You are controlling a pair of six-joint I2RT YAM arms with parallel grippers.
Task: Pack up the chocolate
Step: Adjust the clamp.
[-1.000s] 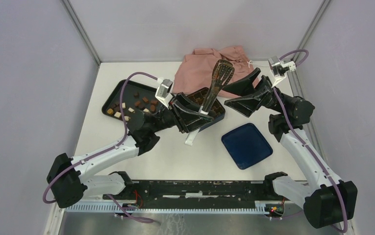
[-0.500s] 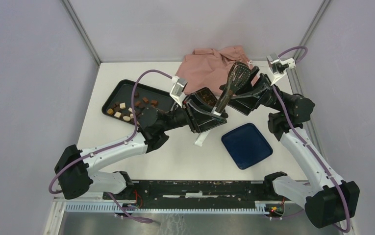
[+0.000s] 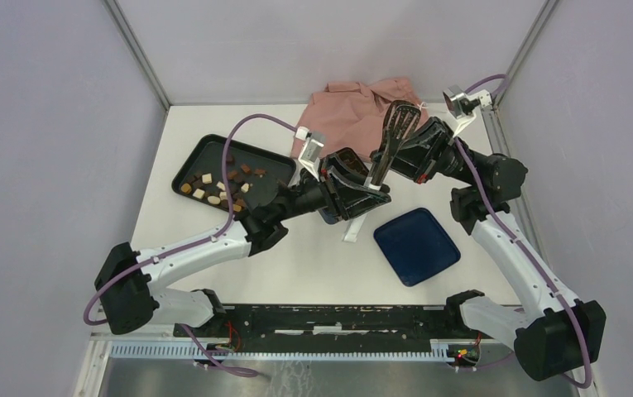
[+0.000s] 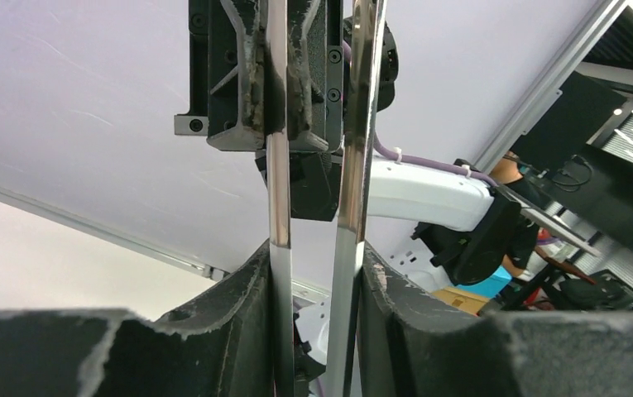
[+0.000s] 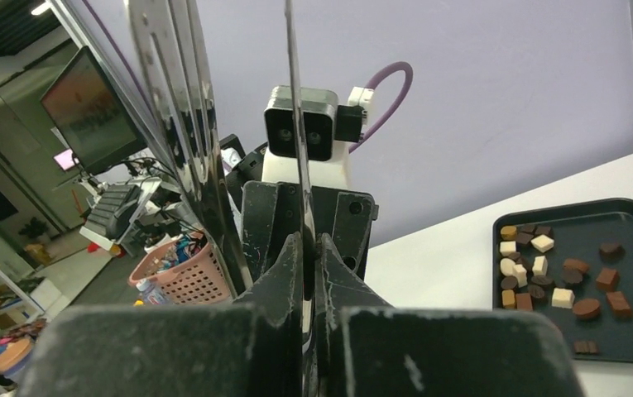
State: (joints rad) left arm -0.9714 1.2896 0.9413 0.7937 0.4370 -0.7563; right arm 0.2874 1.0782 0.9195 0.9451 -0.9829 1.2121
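Lying loose in the black tray (image 3: 213, 153) at the far left of the table (image 3: 313, 265): the chocolate (image 3: 218, 186), a scatter of brown, tan and cream pieces, seen also from the right wrist (image 5: 553, 281). More of it uncovered than a second ago, with the left arm swung off toward the middle.

Just right of the tray, clamped between the fingers of the left gripper (image 3: 369, 192): metal tongs (image 3: 401, 122), both blades squeezed partway together, slotted heads pointing up. Carried right since the earlier frame, heads now over the edge of the pink cloth (image 3: 346, 107).

Pinched tight on one blade only, above the left grip: the right gripper (image 3: 397, 153), wide open a second ago.

Under the left gripper, mostly hidden, perhaps an open box with a brown inside (image 3: 344, 159). Flat on the table by the right arm, a blue lid (image 3: 416, 246), unmoved.
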